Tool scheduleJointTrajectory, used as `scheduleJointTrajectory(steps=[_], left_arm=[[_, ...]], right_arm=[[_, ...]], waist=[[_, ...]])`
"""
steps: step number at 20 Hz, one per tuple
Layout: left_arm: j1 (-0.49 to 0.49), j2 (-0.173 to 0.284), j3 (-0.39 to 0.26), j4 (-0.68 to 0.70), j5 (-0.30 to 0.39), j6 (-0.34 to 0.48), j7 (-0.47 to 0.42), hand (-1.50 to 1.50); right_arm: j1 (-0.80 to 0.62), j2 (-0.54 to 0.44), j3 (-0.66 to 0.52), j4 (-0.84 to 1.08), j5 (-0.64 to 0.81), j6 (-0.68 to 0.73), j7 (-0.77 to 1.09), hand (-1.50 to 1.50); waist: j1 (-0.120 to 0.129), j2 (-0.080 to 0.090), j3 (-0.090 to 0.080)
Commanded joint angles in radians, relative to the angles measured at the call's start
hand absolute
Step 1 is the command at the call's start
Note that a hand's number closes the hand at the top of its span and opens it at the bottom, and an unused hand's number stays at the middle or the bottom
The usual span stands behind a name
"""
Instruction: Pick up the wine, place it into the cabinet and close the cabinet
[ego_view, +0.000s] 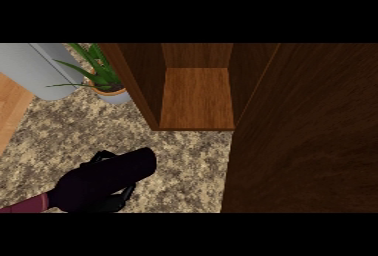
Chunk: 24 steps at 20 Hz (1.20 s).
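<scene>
Dark wine bottle (103, 180) with maroon neck lying tilted at lower left over the speckled table (177, 165), black hand (111, 200) curled round it, open wooden cabinet (196, 97) ahead, its door (303, 135) swung out at right, bare table between, potted plant (103, 75) and grey cylinder (40, 70) at upper left

One hand low in the frame's lower left

The black left hand (111, 196) shows only as fingers curled round a dark bottle (103, 182), which hides most of it. No forearm and no right hand show.
</scene>
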Motion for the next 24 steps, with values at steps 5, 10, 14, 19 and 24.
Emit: scheduleJointTrajectory(steps=[5, 10, 14, 19, 24], left_arm=[[0.046, -0.016, -0.129, -0.221, -0.012, 0.165, 0.109, 1.5], [0.012, -0.016, -0.282, -0.345, -0.033, 0.318, 0.234, 1.5], [-0.096, -0.016, -0.335, -0.361, -0.036, 0.429, 0.342, 1.5], [-0.19, -0.016, -0.383, -0.305, -0.036, 0.53, 0.357, 1.5], [-0.343, -0.016, -0.445, -0.24, -0.041, 0.671, 0.42, 1.5]], right_arm=[[-0.021, 0.027, 0.038, -0.11, 0.024, -0.071, 0.081, -1.5], [-0.008, -0.01, -0.037, -0.072, -0.02, -0.025, 0.034, -1.5], [-0.009, -0.013, -0.038, -0.084, -0.007, -0.028, 0.038, -1.5], [-0.009, 0.003, -0.049, -0.068, -0.011, -0.027, 0.02, -1.5], [0.081, -0.032, -0.159, -0.039, -0.107, 0.077, -0.055, -1.5]], waist=[[-0.005, 0.004, -0.001], [-0.007, 0.004, -0.001], [-0.011, 0.004, -0.001], [-0.01, 0.004, -0.001], [-0.02, 0.004, -0.001]])
